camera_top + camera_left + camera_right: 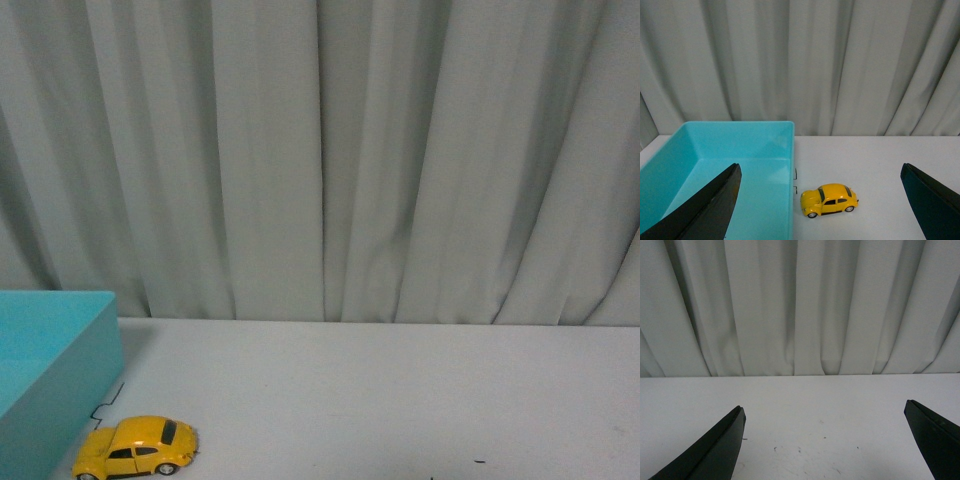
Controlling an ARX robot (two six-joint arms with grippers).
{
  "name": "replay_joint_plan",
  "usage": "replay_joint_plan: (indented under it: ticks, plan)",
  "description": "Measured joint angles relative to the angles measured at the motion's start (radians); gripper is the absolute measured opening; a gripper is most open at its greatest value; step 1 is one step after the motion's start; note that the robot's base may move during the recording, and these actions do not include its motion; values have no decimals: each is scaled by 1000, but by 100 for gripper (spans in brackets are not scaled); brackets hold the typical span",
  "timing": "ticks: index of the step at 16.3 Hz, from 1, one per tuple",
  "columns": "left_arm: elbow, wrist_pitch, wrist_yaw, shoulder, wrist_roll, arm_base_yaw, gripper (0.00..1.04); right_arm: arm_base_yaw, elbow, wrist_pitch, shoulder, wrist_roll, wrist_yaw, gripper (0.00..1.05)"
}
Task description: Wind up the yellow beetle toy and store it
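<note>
The yellow beetle toy (135, 448) stands on its wheels on the white table near the front left, right beside the turquoise box (55, 370). In the left wrist view the toy (829, 200) lies between the wide-open black fingers (710, 210), apart from both, with the box (730, 170) beside it. My left gripper (820, 167) is open and empty, above and on the near side of the toy. My right gripper (824, 407) is open and empty over bare table; the toy is not in its view. Neither arm shows in the front view.
The turquoise box is open-topped and looks empty inside. A grey pleated curtain (330, 160) hangs along the table's far edge. Small dark specks mark the white tabletop (805, 440).
</note>
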Motion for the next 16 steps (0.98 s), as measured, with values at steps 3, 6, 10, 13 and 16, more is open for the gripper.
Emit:
replay_joint_plan:
  ticks: [3,6,10,13,16]
  plan:
    - [0,0,0,0,0,0,98,0,0,0,0,0,0,98]
    - [175,-170,-25,367,-191,100,98,0,0,1,0,0,0,98]
    - [441,191,10,990,-237,72,98,0,0,-1,0,0,0,98]
    - [705,238,-11,1322,-143,13,98,0,0,0,0,0,0,98]
    - [945,175,24,1599,98,-53,98,0,0,0,0,0,0,98]
